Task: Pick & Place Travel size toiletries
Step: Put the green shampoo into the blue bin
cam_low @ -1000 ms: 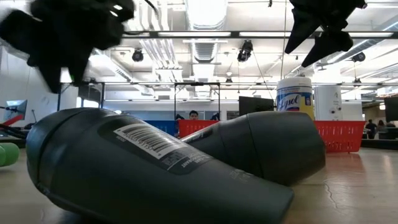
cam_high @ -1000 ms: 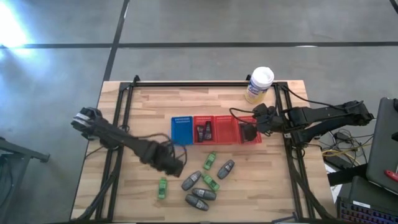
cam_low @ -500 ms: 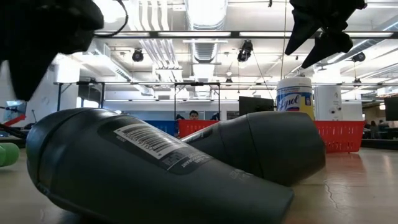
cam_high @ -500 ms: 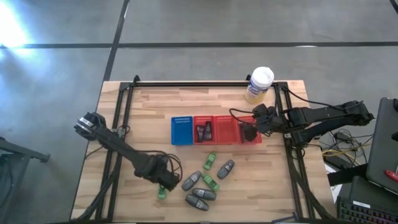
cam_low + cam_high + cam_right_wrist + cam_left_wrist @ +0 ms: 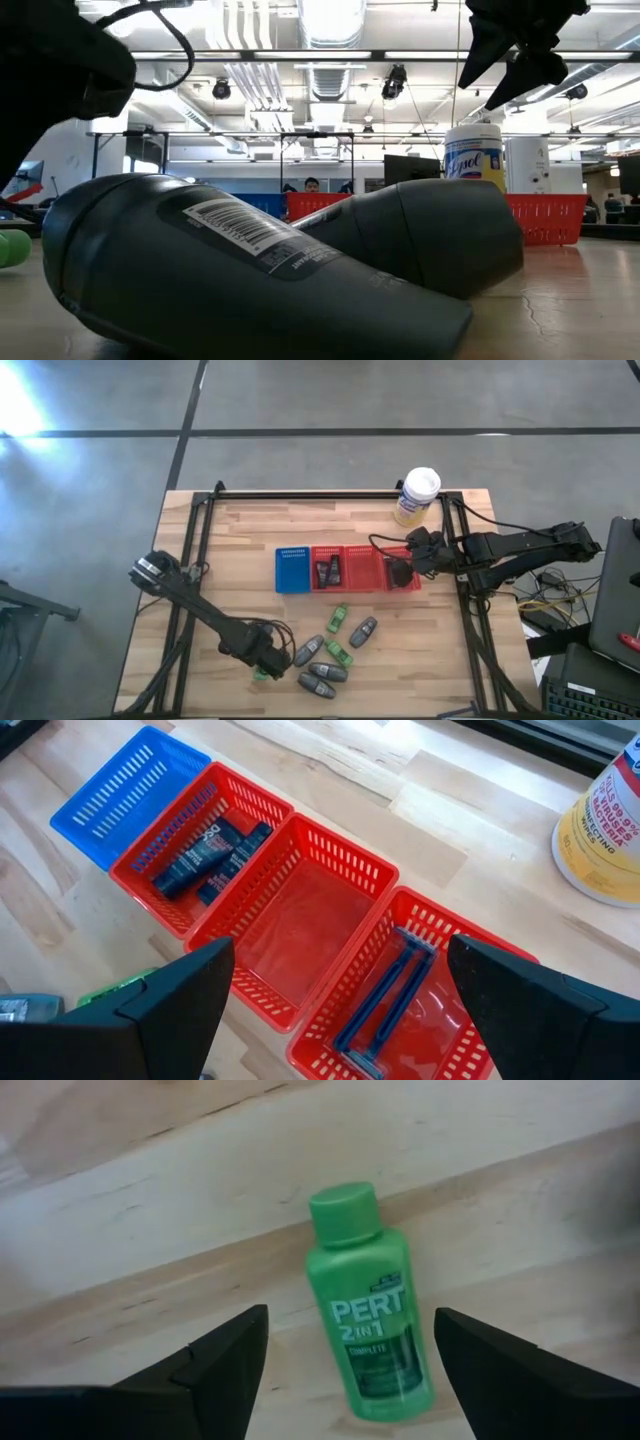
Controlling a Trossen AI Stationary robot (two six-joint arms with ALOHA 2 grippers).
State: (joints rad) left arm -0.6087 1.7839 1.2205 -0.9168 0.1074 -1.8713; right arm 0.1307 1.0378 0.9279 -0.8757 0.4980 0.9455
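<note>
Pick-up step in hand: left gripper [image 5: 345, 1345], jaws spread, straddles the small green plastic shampoo bottle [image 5: 368, 1305] lying on the wooden desk [image 5: 240, 535]; next it must descend and close.

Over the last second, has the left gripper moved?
Yes. The left gripper travelled away from the blue tray toward the table's near edge, now open over the green bottle.

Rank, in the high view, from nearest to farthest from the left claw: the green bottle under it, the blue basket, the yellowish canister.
Left claw, open, near the table's front edge.
1. Green bottle: directly at the claw, between its fingers in the wrist view.
2. Blue basket: mid-table, left end of the basket row.
3. Yellowish canister: far back right corner.
</note>
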